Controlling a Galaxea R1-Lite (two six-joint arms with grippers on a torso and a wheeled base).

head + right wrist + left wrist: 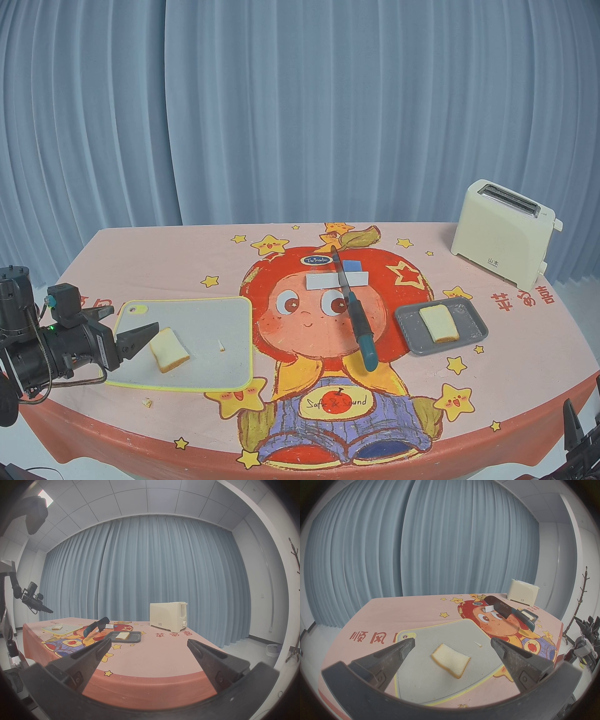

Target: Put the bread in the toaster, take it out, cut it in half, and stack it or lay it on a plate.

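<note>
A half slice of bread (169,350) lies on the pale cutting board (206,369) at the table's left. My left gripper (145,336) hovers open just left of it; in the left wrist view the bread (451,660) sits between and just beyond the open left gripper (452,642). Another half slice (439,322) lies on the grey plate (409,328) to the right. A teal-handled knife (359,319) rests mid-table. The cream toaster (503,232) stands at the far right. My right gripper (149,644) is open and holds nothing, low off the table's right front corner.
A white and blue card (322,280) lies under the knife blade. A crumb (220,344) sits on the board, another (147,403) on the cloth near the front edge. Blue curtains hang behind the table.
</note>
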